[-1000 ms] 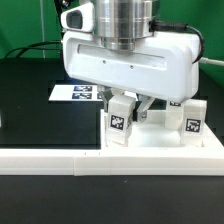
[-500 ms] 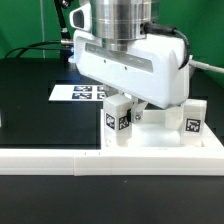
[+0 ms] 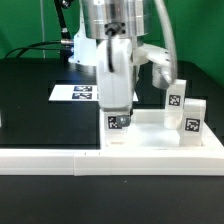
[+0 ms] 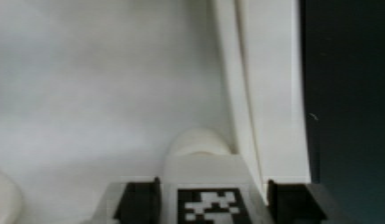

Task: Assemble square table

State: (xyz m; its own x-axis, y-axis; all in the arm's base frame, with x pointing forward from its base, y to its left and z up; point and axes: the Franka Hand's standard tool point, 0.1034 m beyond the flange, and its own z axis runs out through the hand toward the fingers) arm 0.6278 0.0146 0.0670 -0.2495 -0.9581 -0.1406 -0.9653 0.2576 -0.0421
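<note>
My gripper point(image 3: 118, 115) hangs straight down over the square table's white slab point(image 3: 150, 142), near the slab's corner on the exterior view's left. It is shut on a small white leg point(image 3: 118, 123) whose black-white tag faces the camera. The leg stands upright, with its foot at or just above the slab. In the wrist view the leg point(image 4: 210, 170) sits between the two dark fingers point(image 4: 143, 204) of the gripper point(image 4: 210, 206), with the slab point(image 4: 100, 100) beyond it. Two more tagged legs point(image 3: 176, 102) point(image 3: 194, 118) stand at the slab's right.
A long white L-shaped rail point(image 3: 60, 158) runs along the front and borders the slab. The marker board point(image 3: 74, 93) lies flat on the black table point(image 3: 35, 100) behind and to the left. A green wall with cables is at the back.
The wrist has turned about a quarter turn, so the gripper body now shows narrow side on. The jaws have closed in on the leg, which has stayed near the slab's left corner.
</note>
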